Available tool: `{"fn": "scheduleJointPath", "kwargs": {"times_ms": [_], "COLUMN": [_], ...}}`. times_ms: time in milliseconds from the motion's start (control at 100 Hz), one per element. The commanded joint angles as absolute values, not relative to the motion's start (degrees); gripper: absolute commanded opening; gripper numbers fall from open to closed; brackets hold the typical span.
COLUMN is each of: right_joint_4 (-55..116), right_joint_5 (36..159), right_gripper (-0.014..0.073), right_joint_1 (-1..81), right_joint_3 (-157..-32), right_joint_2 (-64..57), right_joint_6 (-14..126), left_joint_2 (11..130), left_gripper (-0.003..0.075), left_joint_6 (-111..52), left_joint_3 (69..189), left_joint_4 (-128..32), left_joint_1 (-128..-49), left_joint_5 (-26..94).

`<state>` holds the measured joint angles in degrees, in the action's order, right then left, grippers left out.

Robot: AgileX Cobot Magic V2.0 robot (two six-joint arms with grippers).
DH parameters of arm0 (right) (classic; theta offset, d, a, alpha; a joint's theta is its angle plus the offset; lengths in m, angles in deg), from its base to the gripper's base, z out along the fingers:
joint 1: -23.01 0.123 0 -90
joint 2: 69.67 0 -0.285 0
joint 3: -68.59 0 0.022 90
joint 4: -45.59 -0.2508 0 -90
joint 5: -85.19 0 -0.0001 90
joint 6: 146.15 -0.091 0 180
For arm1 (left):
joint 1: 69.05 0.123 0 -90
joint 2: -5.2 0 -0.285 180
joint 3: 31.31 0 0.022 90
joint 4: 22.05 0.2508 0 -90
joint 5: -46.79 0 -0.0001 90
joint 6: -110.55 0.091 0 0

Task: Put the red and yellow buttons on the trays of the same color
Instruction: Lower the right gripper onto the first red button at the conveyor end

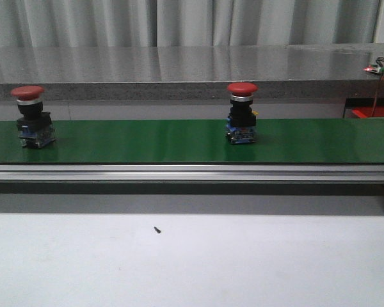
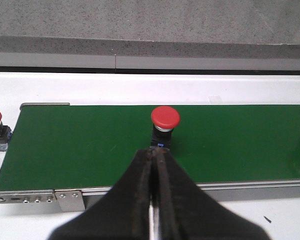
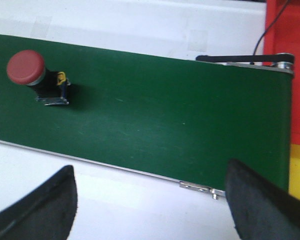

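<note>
Two red buttons in the front view, both upright on the green belt, well apart. Left button (image 1: 32,116): red mushroom cap, silver collar, black body, blue base block; near the left edge of the view. Right button (image 1: 242,112): same build, with a small yellow detail on its body, standing right of centre. Right wrist view shows a red tray (image 3: 289,65) past the belt's end and a yellow tray (image 3: 299,170) touching it; only edges of each visible.
</note>
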<state>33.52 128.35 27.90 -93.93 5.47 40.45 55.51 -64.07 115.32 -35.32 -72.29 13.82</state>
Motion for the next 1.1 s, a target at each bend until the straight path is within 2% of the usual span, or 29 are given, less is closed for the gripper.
{"fn": "scheduleJointPath", "kwargs": {"times_ms": [0, 550, 1090], "right_joint_4": [32.76, 32.81, 39.07], "right_joint_5": [128.01, 140.35, 139.63], "right_gripper": [0.0625, 0.0625, 0.0614], "right_joint_1": [29.39, 39.12, 39.21], "right_joint_3": [-98.96, -122.02, -126.21], "right_joint_2": [7.8, 28.66, 40.53], "right_joint_6": [40.94, 40.94, 40.83], "left_joint_2": [55.23, 55.23, 55.23], "left_gripper": [-0.0019, -0.0019, -0.0019], "left_joint_6": [-64.07, -64.07, -64.07], "left_joint_3": [116.87, 116.87, 116.87], "left_joint_4": [-36.37, -36.37, -36.37], "left_joint_1": [-72.9, -72.9, -72.9], "left_joint_5": [18.17, 17.86, 17.86]}}
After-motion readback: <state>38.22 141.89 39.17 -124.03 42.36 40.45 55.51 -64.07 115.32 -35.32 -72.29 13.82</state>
